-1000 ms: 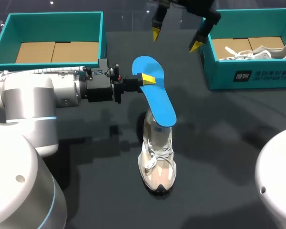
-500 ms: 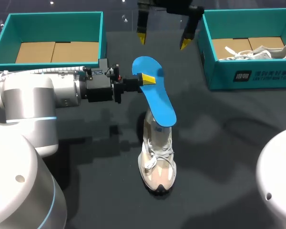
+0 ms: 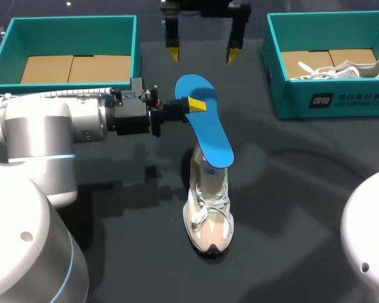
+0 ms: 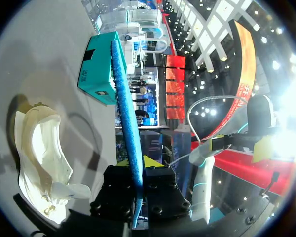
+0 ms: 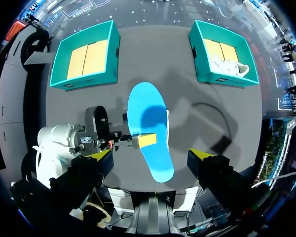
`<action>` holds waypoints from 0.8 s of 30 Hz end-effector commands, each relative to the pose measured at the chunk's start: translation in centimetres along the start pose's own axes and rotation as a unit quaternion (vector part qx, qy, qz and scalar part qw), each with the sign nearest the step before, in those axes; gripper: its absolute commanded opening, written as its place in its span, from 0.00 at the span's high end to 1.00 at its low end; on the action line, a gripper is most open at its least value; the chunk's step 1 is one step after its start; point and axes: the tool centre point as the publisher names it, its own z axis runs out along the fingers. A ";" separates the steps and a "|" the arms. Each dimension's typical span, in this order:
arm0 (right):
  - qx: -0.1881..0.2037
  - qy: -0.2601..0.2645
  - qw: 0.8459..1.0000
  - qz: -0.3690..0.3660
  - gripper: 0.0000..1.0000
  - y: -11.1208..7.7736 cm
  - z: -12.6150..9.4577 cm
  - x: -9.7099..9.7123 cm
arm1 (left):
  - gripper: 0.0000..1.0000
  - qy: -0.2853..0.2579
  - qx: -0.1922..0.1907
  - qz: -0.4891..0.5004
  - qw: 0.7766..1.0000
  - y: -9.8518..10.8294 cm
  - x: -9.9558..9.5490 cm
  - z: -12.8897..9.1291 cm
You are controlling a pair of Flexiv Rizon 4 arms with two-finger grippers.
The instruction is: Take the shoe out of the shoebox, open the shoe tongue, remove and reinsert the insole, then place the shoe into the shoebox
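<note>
Head view: a dark table point(image 3: 303, 177). A blue insole point(image 3: 205, 123) is held out of the shoe, its near end over the collar of the shoe; contact between the two cannot be told. The left gripper point(image 3: 192, 104), entered from the left, is clamped on the insole's side edge near its far, rounded end. A white and beige sneaker point(image 3: 208, 205) stands upright on the table near the middle, toe towards the camera. The right gripper point(image 3: 202, 53) hangs beyond the insole's far end, its fingers wide apart and nothing between them. A teal shoebox point(image 3: 328, 95) is placed at the right, with a second white shoe point(image 3: 350, 68) lying inside; a teal box with a cardboard floor point(image 3: 69, 47) is placed at the left. Left wrist view: the insole point(image 4: 124, 98) is seen edge-on, pinched between the left gripper's two fingers; the sneaker point(image 4: 39, 158) stands on the table beside the gripper, apart from it. Right wrist view: the insole point(image 5: 148, 121) is seen flat, ahead of the spread yellow tips; the sneaker is mostly hidden beneath it, and both teal boxes are seen further ahead, one to each side.
</note>
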 end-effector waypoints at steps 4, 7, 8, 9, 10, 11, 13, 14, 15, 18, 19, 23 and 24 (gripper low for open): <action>-0.019 0.010 1.000 -0.004 0.00 0.2 -0.7 0.5 | 1.00 -0.001 0.000 0.000 1.000 0.1 0.0 -0.1; -0.024 0.019 1.000 -0.003 0.00 0.2 -0.9 0.3 | 1.00 -0.001 0.000 0.000 1.000 0.1 0.0 -0.1; -0.024 0.022 0.999 -0.003 0.00 0.3 -0.9 0.3 | 1.00 -0.001 0.000 0.000 1.000 0.1 0.0 -0.1; -0.024 0.025 0.999 -0.003 0.00 0.3 -0.9 0.2 | 1.00 -0.001 0.000 0.000 1.000 0.1 0.0 -0.1; -0.025 0.030 0.999 -0.002 0.00 0.3 -0.9 0.1 | 1.00 -0.001 0.000 0.000 1.000 0.1 0.0 -0.1; -0.025 0.034 0.999 -0.001 0.00 0.4 -0.9 0.0 | 1.00 -0.001 0.000 0.000 1.000 0.1 0.0 -0.1; -0.025 0.042 0.999 0.005 0.00 0.4 -0.9 -0.3 | 1.00 -0.001 0.000 0.000 1.000 0.1 0.0 -0.1; -0.023 0.049 0.999 0.007 0.00 0.4 -0.9 -0.4 | 1.00 -0.001 0.000 0.000 1.000 0.1 0.0 -0.1; -0.022 0.055 0.998 0.008 0.00 0.4 -0.9 -0.6 | 1.00 -0.001 0.000 0.000 1.000 0.1 0.0 -0.1; -0.021 0.078 0.997 0.012 0.00 0.4 -0.8 -1.3 | 1.00 -0.001 0.000 0.000 1.000 0.1 0.0 -0.1; -0.021 0.085 0.996 0.013 0.00 0.3 -0.8 -1.5 | 1.00 -0.001 0.000 0.000 1.000 0.1 0.0 -0.1; -0.023 0.114 0.993 0.016 0.00 0.2 -0.8 -2.2 | 1.00 -0.001 0.000 0.000 1.000 0.1 0.0 -0.1; -0.023 0.121 0.992 0.017 0.00 0.1 -0.9 -2.3 | 1.00 -0.001 0.000 0.000 1.000 0.1 0.0 -0.1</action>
